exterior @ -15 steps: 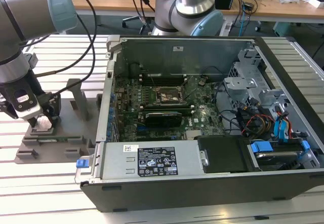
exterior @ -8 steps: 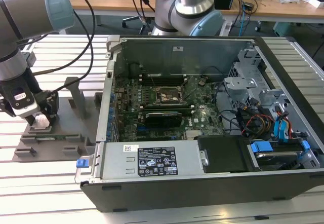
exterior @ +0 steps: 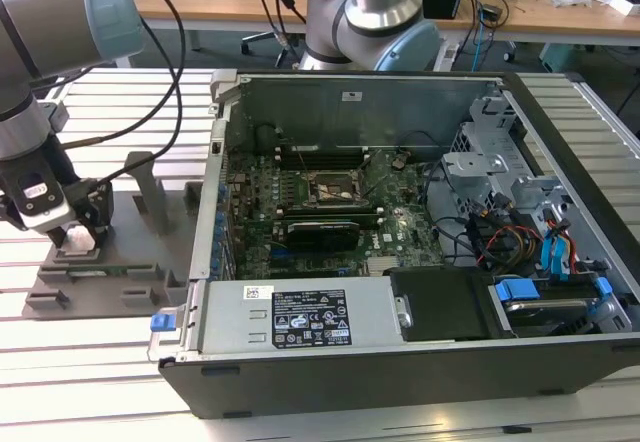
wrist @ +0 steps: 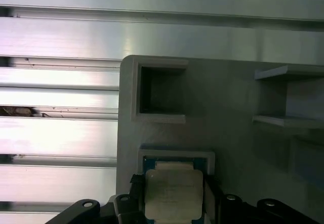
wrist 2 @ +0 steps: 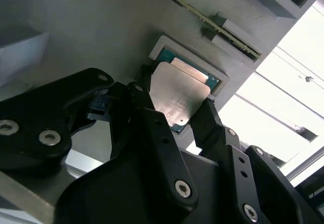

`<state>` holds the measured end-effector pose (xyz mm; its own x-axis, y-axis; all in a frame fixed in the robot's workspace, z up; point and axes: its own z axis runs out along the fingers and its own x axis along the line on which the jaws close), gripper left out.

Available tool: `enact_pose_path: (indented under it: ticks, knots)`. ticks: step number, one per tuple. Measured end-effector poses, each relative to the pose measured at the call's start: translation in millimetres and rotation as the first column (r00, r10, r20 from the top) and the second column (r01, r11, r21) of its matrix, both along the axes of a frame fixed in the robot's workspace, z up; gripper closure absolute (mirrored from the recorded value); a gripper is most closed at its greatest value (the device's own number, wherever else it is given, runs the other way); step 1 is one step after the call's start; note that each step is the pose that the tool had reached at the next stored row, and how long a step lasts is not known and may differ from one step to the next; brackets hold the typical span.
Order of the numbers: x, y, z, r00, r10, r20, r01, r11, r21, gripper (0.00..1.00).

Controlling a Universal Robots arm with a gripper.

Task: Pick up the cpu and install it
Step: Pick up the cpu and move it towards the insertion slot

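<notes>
I have the pincer point(exterior: 78, 234) down at the exterior view's left, low over the grey holder plate point(exterior: 120, 272) that lies on the slatted metal bench point(exterior: 100, 362). In the second wrist view its two black fingers point(wrist 2: 147, 112) press against opposite edges of the cpu point(wrist 2: 179, 89), so I read it as clamped on the chip. The silvery top of the chip faces the camera and catches the light. The chip sits right at a shallow square pocket point(wrist: 202, 155) in the holder plate, with a teal edge showing along the pocket behind it. I cannot tell whether the chip is clear of the pocket or resting in it. Well apart from this, in the middle of the exterior view, the open computer case point(exterior: 400, 97) lies on the bench with its green board exposed. The dark square socket point(exterior: 335, 188) sits near the middle of that board.
</notes>
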<state>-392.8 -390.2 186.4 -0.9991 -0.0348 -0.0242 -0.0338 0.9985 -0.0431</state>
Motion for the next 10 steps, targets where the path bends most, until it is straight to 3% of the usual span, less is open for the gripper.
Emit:
enact_pose_path:
  ticks: [10]
  knots:
    - [-3.9, -0.1, 0.2, 1.0, 0.0, 0.0, 0.0, 1.0, 0.0, 0.45]
